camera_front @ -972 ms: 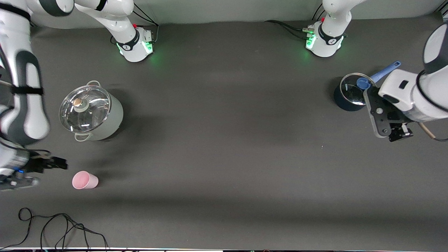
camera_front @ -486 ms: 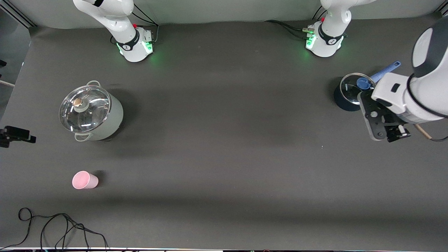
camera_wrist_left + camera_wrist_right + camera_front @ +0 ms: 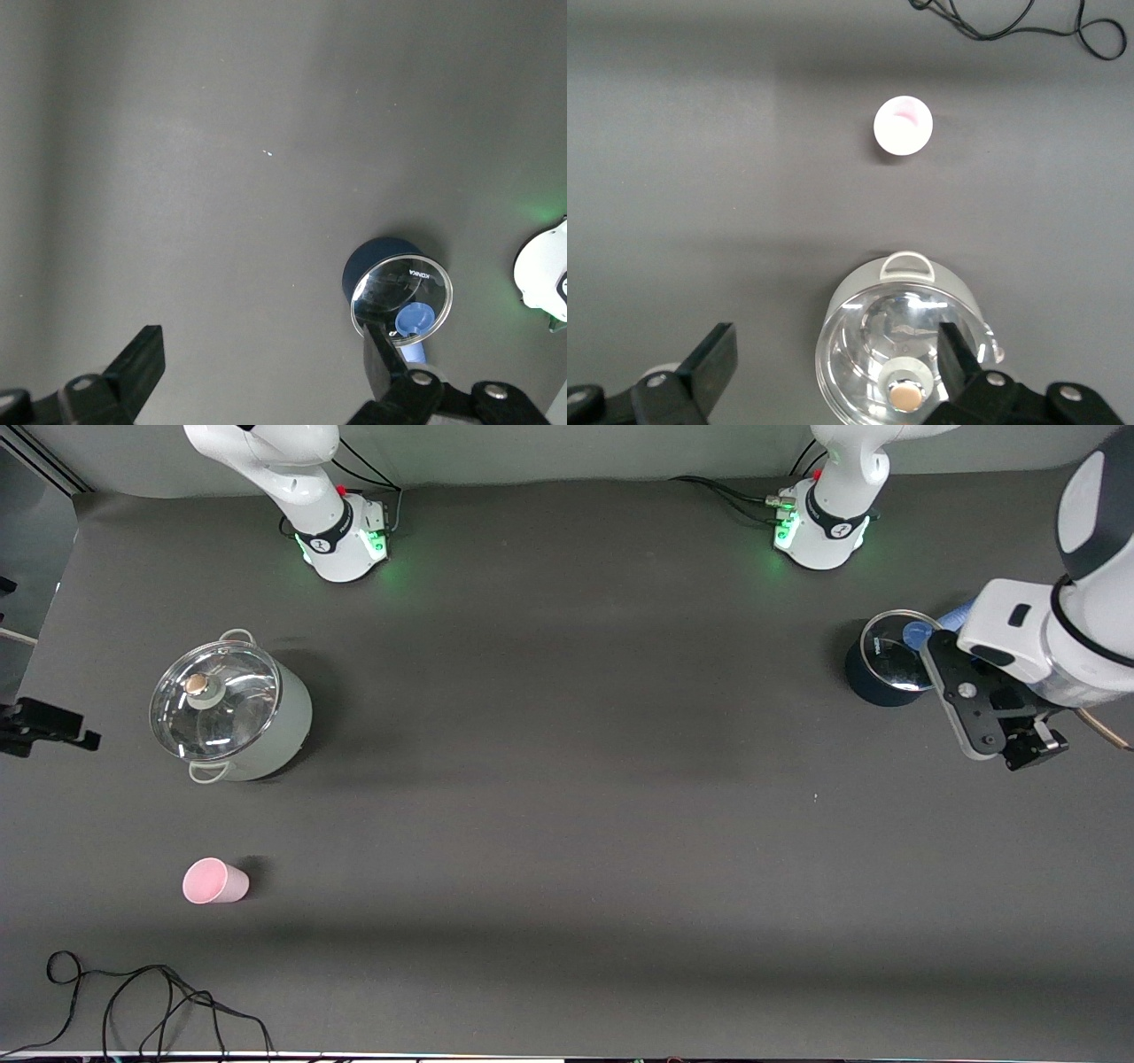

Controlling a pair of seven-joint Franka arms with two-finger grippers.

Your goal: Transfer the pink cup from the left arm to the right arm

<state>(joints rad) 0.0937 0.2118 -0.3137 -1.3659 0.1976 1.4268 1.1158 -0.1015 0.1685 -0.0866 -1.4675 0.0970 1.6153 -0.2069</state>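
Observation:
The pink cup [image 3: 215, 881] stands upright and alone on the dark table, at the right arm's end, nearer the front camera than the grey pot. It also shows in the right wrist view [image 3: 903, 125]. My right gripper [image 3: 833, 356] is open and empty, high over the grey pot and well apart from the cup. Only a black part of it [image 3: 46, 726] shows at the edge of the front view. My left gripper [image 3: 1028, 746] is open and empty in the air beside the blue pot at the left arm's end; the left wrist view [image 3: 263, 359] shows bare table between its fingers.
A grey pot with a glass lid [image 3: 229, 713] stands farther from the front camera than the cup. A small blue pot with a glass lid [image 3: 889, 660] sits at the left arm's end. A black cable [image 3: 133, 996] lies by the table's front edge.
My right arm has swung up and away from beside the cup, mostly out of the front view. My left gripper has shifted slightly toward the table's end. The cup has not moved.

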